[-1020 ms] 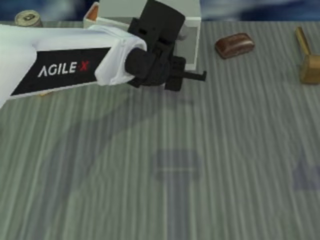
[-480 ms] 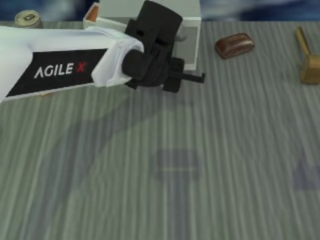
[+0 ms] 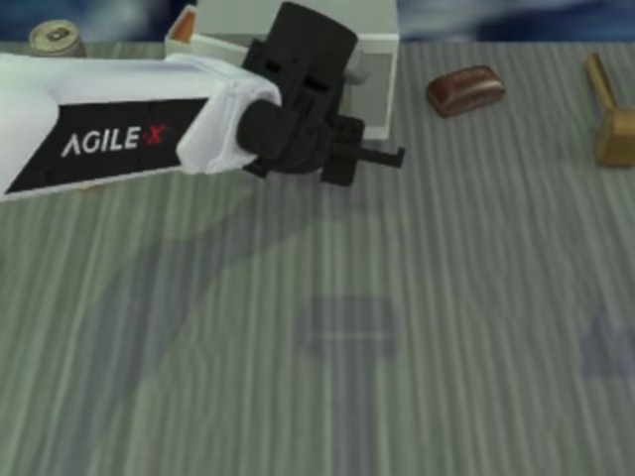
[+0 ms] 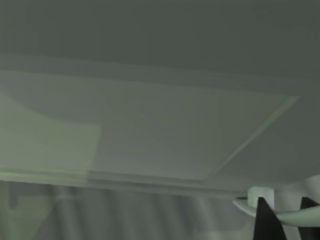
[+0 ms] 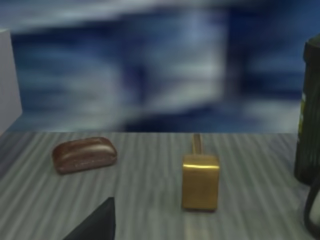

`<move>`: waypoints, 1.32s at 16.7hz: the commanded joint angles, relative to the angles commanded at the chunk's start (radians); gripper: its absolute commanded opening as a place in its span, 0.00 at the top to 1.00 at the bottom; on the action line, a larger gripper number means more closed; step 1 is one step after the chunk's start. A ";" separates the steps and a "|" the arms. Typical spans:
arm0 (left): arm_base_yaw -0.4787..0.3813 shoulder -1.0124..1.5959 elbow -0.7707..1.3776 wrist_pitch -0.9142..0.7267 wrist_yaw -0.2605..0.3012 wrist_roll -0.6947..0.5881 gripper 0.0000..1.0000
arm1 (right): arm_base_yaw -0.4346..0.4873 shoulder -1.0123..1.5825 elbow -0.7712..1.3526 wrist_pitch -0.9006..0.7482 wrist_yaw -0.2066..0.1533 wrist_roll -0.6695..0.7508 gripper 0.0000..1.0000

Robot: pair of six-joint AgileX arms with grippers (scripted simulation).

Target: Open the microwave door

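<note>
The grey-white microwave (image 3: pixel 375 30) stands at the table's far edge, middle. My left arm reaches across to its front, and the left gripper (image 3: pixel 385 155) sits just before the right part of that face. The left wrist view is filled by the microwave door (image 4: pixel 150 130) with its large grey window. There the two dark fingertips of the left gripper (image 4: pixel 287 224) stand on either side of the pale handle (image 4: pixel 295 214), shut on it. From my right gripper only one dark fingertip (image 5: pixel 102 222) shows, low over the table with nothing against it.
A brown oval lump (image 3: pixel 465 89) lies right of the microwave, with a golden mallet (image 3: pixel 610 119) farther right. A can (image 3: pixel 55 38) and a white-and-orange box (image 3: pixel 184 35) sit at the far left. A dark bottle (image 5: pixel 310 120) stands beside the mallet.
The left arm and its gripper have drawn back slightly to the left, still on the handle. Everything else has stayed put.
</note>
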 joint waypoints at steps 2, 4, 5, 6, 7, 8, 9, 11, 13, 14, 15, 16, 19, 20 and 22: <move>0.000 0.000 0.000 0.000 0.000 0.000 1.00 | 0.000 0.000 0.000 0.000 0.000 0.000 0.00; 0.000 0.000 0.000 0.000 0.000 0.000 1.00 | 0.000 0.000 0.000 0.000 0.000 0.000 0.00; 0.000 0.000 0.000 0.000 0.000 0.000 1.00 | 0.000 0.000 0.000 0.000 0.000 0.000 0.00; 0.000 0.000 0.000 0.000 0.000 0.000 1.00 | 0.000 0.000 0.000 0.000 0.000 0.000 0.00; 0.000 0.000 0.000 0.000 0.000 0.000 1.00 | 0.000 0.000 0.000 0.000 0.000 0.000 0.00; 0.000 0.000 0.000 0.000 0.000 0.000 1.00 | 0.000 0.000 0.000 0.000 0.000 0.000 0.00; 0.000 0.000 0.000 0.000 0.000 0.000 1.00 | 0.000 0.000 0.000 0.000 0.000 0.000 0.00; 0.000 0.000 0.000 0.000 0.000 0.000 1.00 | 0.000 0.000 0.000 0.000 0.000 0.000 0.00; 0.000 0.000 0.000 0.000 0.000 0.000 1.00 | 0.000 0.000 0.000 0.000 0.000 0.000 0.00; 0.000 0.000 0.000 0.000 0.000 0.000 1.00 | 0.000 0.000 0.000 0.000 0.000 0.000 0.00; 0.000 0.000 0.000 0.000 0.000 0.000 1.00 | 0.000 0.000 0.000 0.000 0.000 0.000 0.00; 0.000 0.000 0.000 0.000 0.000 0.000 1.00 | 0.000 0.000 0.000 0.000 0.000 0.000 0.00; -0.009 0.002 0.003 0.000 0.008 -0.006 1.00 | 0.000 0.000 0.000 0.000 0.000 0.000 0.00; -0.007 0.001 0.000 0.000 0.010 -0.003 1.00 | 0.000 0.000 0.000 0.000 0.000 0.000 0.00; 0.000 -0.011 -0.016 0.008 0.019 0.015 1.00 | 0.000 0.000 0.000 0.000 0.000 0.000 0.00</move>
